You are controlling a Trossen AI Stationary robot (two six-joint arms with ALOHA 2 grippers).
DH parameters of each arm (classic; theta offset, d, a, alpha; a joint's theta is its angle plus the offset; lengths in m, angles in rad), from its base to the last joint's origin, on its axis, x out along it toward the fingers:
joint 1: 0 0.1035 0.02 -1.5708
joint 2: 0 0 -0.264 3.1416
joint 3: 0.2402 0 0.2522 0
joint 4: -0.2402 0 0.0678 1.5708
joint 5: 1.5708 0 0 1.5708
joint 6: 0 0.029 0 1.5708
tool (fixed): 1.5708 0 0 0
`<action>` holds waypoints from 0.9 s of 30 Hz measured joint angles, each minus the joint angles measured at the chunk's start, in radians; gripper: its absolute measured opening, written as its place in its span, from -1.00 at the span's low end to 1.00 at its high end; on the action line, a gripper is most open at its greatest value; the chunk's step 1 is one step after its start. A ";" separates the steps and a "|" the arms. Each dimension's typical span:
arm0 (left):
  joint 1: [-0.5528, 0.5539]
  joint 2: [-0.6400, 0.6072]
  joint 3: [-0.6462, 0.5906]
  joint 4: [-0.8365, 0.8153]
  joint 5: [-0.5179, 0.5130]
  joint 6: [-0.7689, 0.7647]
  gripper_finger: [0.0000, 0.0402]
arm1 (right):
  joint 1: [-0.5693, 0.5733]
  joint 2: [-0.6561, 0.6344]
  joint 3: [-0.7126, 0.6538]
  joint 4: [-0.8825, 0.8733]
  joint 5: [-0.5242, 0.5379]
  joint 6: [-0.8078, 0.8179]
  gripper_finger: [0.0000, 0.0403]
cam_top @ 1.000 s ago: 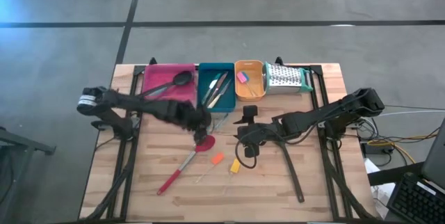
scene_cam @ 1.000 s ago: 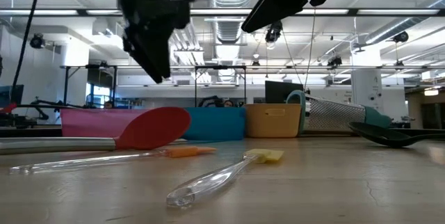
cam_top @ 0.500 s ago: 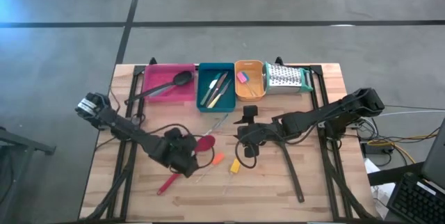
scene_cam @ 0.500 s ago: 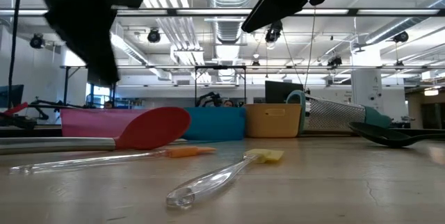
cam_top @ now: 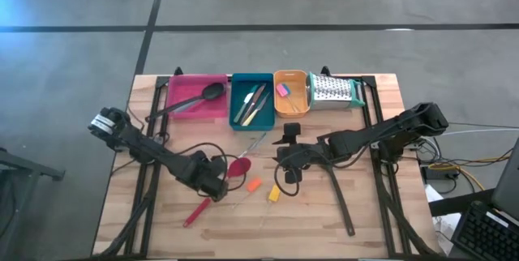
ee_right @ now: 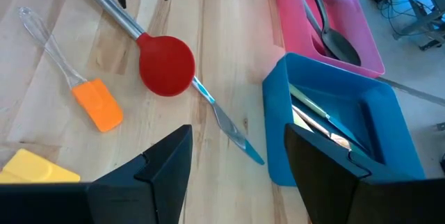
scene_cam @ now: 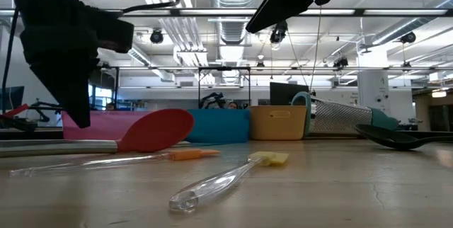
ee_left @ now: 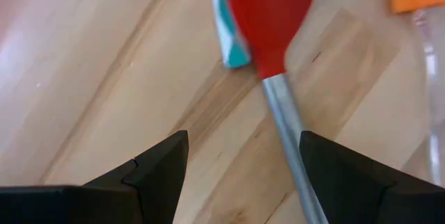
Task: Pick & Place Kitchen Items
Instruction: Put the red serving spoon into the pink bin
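Just ahead of left claw (cam_top: 212, 185), fingers spread, nothing held: red spoon (ee_left: 272, 15) flat on table (cam_top: 162, 212), steel handle nearer one finger than other. Risk: off-centre closing knocks handle aside; teal knife (ee_right: 226, 121) under bowl may drag along. Right claw (cam_top: 285, 162) released, waiting beyond spoon bowl.

A dark claw (scene_cam: 67, 79) hangs at the upper left of the frame above the surface (scene_cam: 340, 185). Below it, left of centre, lies a red spoon (scene_cam: 152, 130). An orange spatula (scene_cam: 190, 154) and a yellow spatula (scene_cam: 269, 159) lie near the centre. Pink (scene_cam: 99, 123), blue (scene_cam: 219, 125) and orange (scene_cam: 277, 122) trays stand behind.
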 joint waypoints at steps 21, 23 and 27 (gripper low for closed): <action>-0.025 0.027 -0.095 0.132 0.250 -0.029 0.39 | 0.000 0.000 0.000 0.000 0.000 0.010 0.09; -0.030 0.034 -0.104 0.144 0.248 -0.029 0.39 | 0.000 0.000 0.000 0.000 0.000 0.010 0.09; -0.039 0.050 -0.106 0.145 0.218 -0.012 0.32 | 0.000 0.000 0.000 0.001 0.000 0.008 0.09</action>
